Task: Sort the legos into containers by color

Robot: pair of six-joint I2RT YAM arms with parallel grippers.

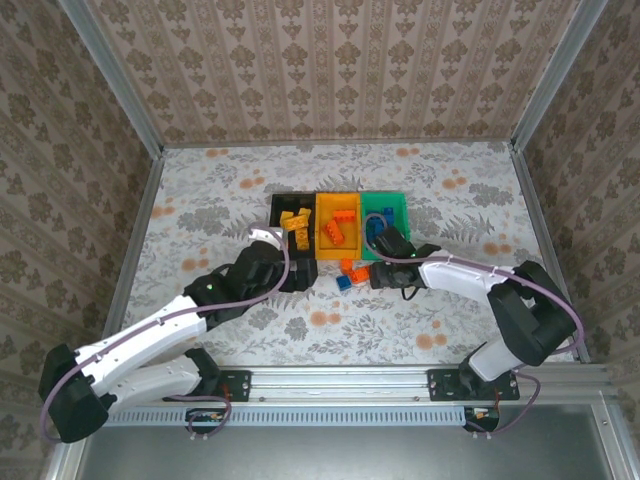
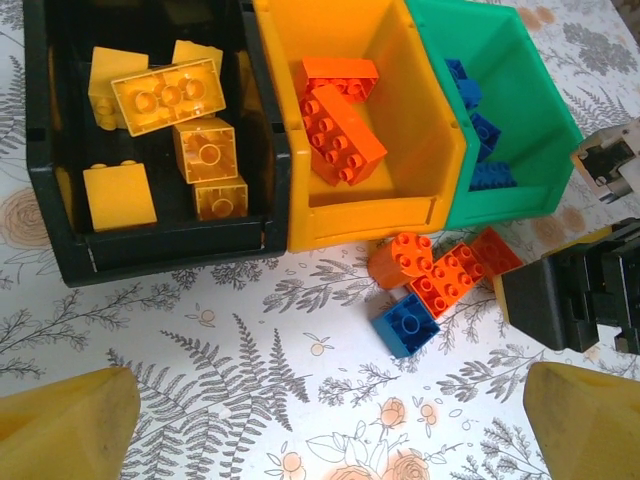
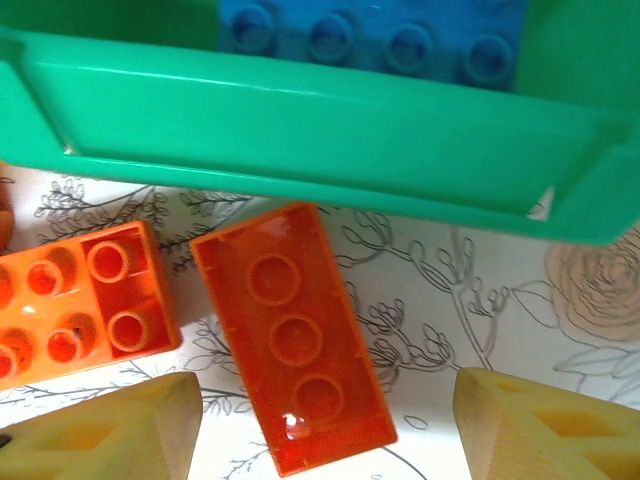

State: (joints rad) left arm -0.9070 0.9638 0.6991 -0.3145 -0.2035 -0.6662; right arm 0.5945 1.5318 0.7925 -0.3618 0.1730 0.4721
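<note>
Top external: three joined containers in a row mid-table; black bin (image 1: 275, 212) on the left, yellow-orange bin (image 1: 320, 228) in the middle, green bin (image 1: 404, 215) on the right; yellow bricks (image 1: 293, 222) in the black one, red-orange bricks (image 1: 340, 228) in the middle one; loose legos (image 1: 350, 272) on the floral table (image 1: 200, 190) just in front of the yellow-orange and green bins; left gripper (image 1: 303, 274) near the black bin's front; right gripper (image 1: 372, 275) just beside the loose pile.

Left wrist: left gripper (image 2: 322, 425) spread wide; yellow fingertips (image 2: 60, 425) at both lower corners, only table between them; black bin (image 2: 40, 150) holding yellow bricks (image 2: 170, 95); yellow-orange bin (image 2: 425, 110) holding red-orange bricks (image 2: 340, 135); green bin (image 2: 535, 110) holding blue bricks (image 2: 480, 130); red-orange cluster (image 2: 445, 270) on the table in front, single blue brick (image 2: 408, 322) just beside it.

Right wrist: right gripper (image 3: 330, 430) spread; long red-orange brick (image 3: 295, 340) lying between the fingertips (image 3: 110, 435), gap on each side, not pinched; second red-orange brick (image 3: 85, 300) just left of it; green bin wall (image 3: 300, 130) across the top, blue brick inside (image 3: 370, 30).
</note>
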